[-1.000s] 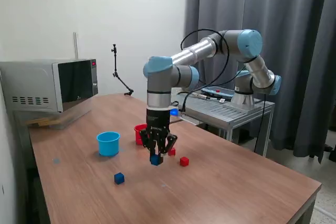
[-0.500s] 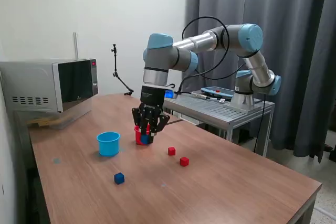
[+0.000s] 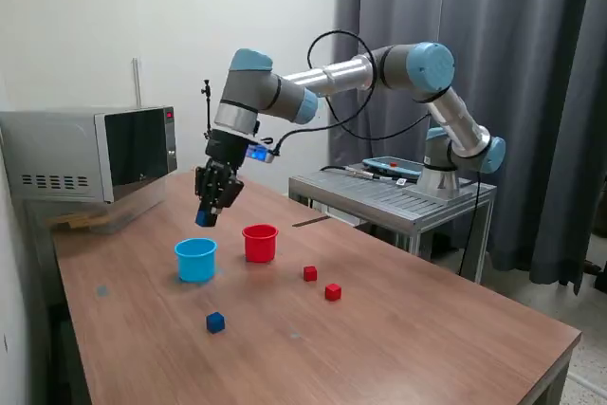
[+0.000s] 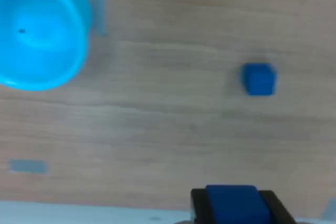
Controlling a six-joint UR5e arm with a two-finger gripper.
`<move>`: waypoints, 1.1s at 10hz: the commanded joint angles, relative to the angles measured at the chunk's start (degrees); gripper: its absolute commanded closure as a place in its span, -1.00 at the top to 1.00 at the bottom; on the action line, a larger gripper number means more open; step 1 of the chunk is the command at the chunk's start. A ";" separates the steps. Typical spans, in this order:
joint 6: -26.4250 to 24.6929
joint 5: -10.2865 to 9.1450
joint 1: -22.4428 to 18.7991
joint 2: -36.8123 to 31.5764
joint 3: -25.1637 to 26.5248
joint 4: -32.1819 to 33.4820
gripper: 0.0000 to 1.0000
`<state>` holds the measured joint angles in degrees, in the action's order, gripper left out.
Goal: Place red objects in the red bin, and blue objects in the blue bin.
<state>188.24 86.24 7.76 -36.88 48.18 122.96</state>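
Blue cube (image 4: 232, 203) sits clamped between the fingers of the hand (image 3: 207, 218), raised above the desk (image 3: 398, 329); the light blue cup (image 3: 195, 259) lies below, seemingly not quite underneath.

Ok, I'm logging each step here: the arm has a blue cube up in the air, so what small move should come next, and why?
Probably a short move to centre over the blue cup, then lower and release. The gripper is shut on a blue cube and hangs above the table near the cup; in the wrist view the cup sits off to one side, not under the cube.
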 commanded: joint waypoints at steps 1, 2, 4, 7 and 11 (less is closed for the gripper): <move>-2.35 -0.02 3.65 0.05 0.07 2.89 -1.00; -3.31 -0.02 5.32 0.06 0.07 3.25 -1.00; -3.76 -0.28 8.23 0.06 0.51 4.30 -1.00; -3.76 -1.42 8.32 -0.12 2.26 4.30 -1.00; -4.55 -2.65 8.32 0.75 3.76 4.30 -1.00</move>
<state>184.09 84.31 16.07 -36.53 51.50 127.26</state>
